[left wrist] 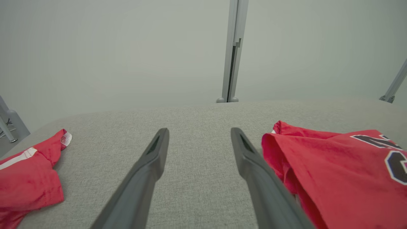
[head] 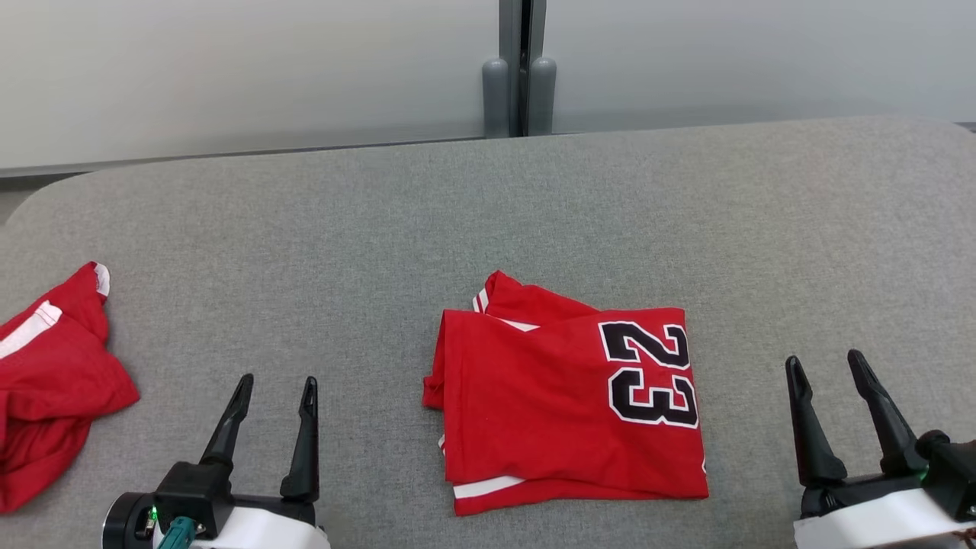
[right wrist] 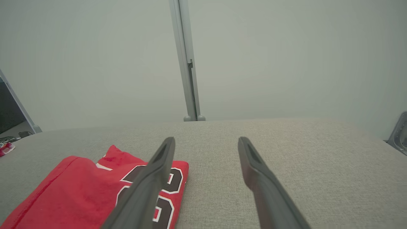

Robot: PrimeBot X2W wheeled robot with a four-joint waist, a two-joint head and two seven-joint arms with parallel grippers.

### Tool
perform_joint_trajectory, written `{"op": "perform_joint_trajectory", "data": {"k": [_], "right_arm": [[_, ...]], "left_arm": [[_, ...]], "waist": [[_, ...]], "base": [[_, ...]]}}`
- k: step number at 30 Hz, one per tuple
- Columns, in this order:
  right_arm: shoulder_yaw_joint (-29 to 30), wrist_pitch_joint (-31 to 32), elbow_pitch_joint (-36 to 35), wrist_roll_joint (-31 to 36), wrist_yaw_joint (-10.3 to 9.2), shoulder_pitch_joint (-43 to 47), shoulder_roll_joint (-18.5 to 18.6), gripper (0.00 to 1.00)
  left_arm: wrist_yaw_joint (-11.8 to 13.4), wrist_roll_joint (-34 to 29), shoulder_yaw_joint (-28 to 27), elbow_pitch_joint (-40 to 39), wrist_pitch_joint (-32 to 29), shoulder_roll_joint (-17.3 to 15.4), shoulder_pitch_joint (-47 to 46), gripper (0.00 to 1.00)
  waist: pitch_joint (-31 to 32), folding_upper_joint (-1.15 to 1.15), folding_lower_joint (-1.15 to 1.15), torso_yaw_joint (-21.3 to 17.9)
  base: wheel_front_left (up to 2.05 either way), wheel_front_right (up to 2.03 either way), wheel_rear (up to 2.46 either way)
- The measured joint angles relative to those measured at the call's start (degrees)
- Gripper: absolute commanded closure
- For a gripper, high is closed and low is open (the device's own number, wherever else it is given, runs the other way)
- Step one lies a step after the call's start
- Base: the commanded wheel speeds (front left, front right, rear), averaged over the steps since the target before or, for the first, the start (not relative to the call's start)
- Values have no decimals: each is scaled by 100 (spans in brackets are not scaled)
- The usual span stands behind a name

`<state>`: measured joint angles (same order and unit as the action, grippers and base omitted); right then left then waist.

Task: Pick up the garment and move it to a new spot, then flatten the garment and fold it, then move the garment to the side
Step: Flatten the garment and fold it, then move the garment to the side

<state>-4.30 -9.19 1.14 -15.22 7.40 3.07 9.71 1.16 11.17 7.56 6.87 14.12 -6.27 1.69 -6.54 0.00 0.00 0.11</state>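
You've got the grey fabric table (head: 488, 213) across all three views. The garment (head: 564, 404), a red jersey, lies folded into a rough rectangle at centre front of the table, black "23" facing up at its right end and a white stripe along the near edge. Nothing touches it.

The head view gives you the whole outline. The left wrist view gives you its left edge up close: stacked layers, a bit loose, just beside that gripper's right finger. The right wrist view gives you the numeral end, partly behind that gripper's left finger.

A second red garment (head: 53, 381) sits crumpled at the table's left edge, well apart from the folded one. You see it in the head and left wrist views.

The left gripper (head: 277, 379) is at lower left, between the two garments, jaws spread wide and holding nothing. The right gripper (head: 824, 356) is at lower right, just right of the jersey, jaws equally wide and holding nothing.

A grey post (head: 520, 69) stands behind the table's far edge. The right wrist view also catches a small red-and-white item (right wrist: 4, 149) at far left; you can't tell what it is.
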Motion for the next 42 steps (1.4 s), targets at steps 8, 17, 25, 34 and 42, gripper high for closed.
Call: {"op": "perform_joint_trajectory", "data": {"k": [8, 17, 25, 34, 42], "right_arm": [[13, 109, -109, 76, 0, 322, -58, 0], [0, 220, -220, 100, 0, 594, -96, 0], [-55, 258, -252, 66, 0, 630, -114, 0], [-65, 247, -238, 62, 0, 614, -127, 0], [-67, 215, -225, 62, 0, 589, -130, 0]], "left_arm": [[16, 111, -30, -10, -96, -59, 236, 0], [38, 250, -41, 13, -152, -62, 418, 0], [87, 260, -31, -43, -200, -96, 488, 0], [143, 266, -19, -85, -225, -151, 488, 0], [151, 298, 30, -96, -223, -161, 485, 0]], "waist": [[339, 0, 0, 10], [655, 0, 0, 15], [706, 0, 0, -2], [703, 0, 0, -22], [669, 0, 0, -34]], "base": [[0, 0, 0], [0, 0, 0], [0, 0, 0], [0, 0, 0], [0, 0, 0]]}}
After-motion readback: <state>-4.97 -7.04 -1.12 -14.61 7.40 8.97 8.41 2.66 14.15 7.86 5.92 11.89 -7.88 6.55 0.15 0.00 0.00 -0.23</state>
